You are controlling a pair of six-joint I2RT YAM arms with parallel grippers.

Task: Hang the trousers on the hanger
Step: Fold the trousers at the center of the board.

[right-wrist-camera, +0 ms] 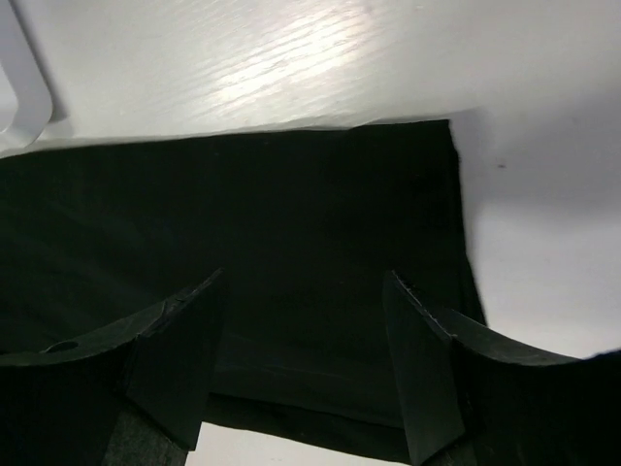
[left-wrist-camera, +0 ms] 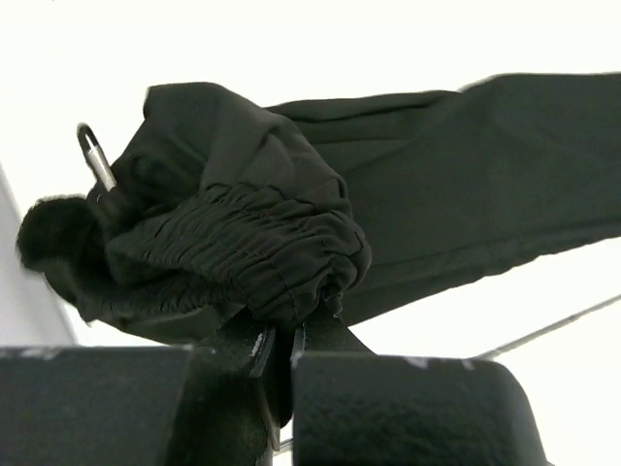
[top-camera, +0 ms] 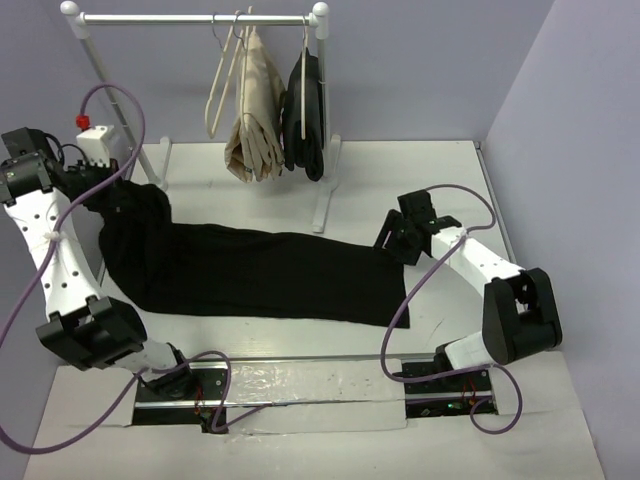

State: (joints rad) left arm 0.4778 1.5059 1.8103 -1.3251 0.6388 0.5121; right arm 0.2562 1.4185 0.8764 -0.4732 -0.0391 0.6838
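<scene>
The black trousers (top-camera: 250,270) lie flat across the table, waist at the left, leg ends at the right. My left gripper (top-camera: 112,196) is shut on the gathered elastic waistband (left-wrist-camera: 243,243) and holds it bunched up off the table; the jaws (left-wrist-camera: 281,340) pinch the fabric. My right gripper (top-camera: 398,243) is open just above the leg ends, with the black cloth (right-wrist-camera: 291,243) showing between its fingers (right-wrist-camera: 184,359). The empty cream hanger (top-camera: 222,80) hangs by its hook on the rail just left of the beige trousers, far from both grippers.
A white clothes rail (top-camera: 200,18) stands at the back, with beige trousers (top-camera: 255,115) and a smaller black garment (top-camera: 305,115) hanging on it. Its white feet (top-camera: 325,190) rest on the table just behind the trousers; one foot shows in the right wrist view (right-wrist-camera: 19,87). Walls close in on both sides.
</scene>
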